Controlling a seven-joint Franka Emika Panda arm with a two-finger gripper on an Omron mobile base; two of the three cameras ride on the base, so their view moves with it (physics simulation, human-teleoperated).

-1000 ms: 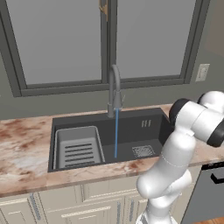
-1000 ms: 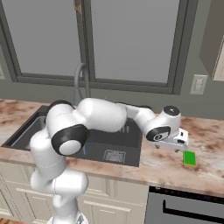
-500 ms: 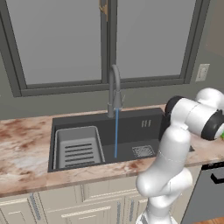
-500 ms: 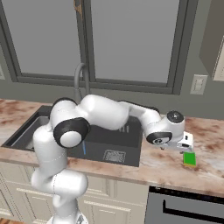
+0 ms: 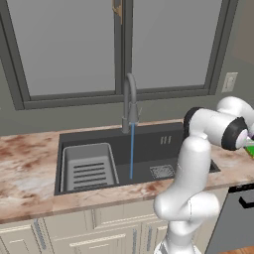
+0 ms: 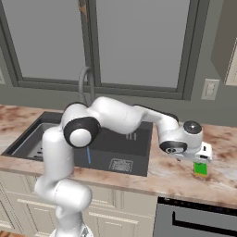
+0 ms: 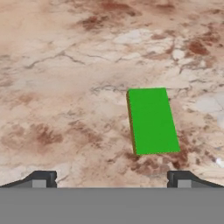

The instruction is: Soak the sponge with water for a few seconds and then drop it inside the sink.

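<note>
In the hand view the gripper (image 7: 112,178) is reaching down toward the counter with its jaws spread wide and nothing between them; the two dark fingertips (image 7: 43,178) are showing at the lower left and lower right of the frame. The sponge (image 7: 152,120) is lying flat on the marbled brown counter (image 7: 65,87) right of centre in that frame, green face up with a thin yellow edge showing along its left side, clear of both fingertips and closer to the right-hand one.

In the right base view the gripper (image 6: 200,157) is hovering just over the sponge (image 6: 201,169) at the lower right of the frame, on the counter (image 6: 171,173) to the right of the sink (image 6: 134,152). The arm is stretching across the basin from the lower left.

In the left base view the sink (image 5: 149,144) is sitting at the centre, with the water (image 5: 131,151) running as a thin blue stream from the grey faucet (image 5: 130,101) down into the basin. A lighter grey slotted rack (image 5: 89,166) is occupying the left part of the basin. A sliver of green is peeking out at the right edge, behind the arm's wrist.
</note>
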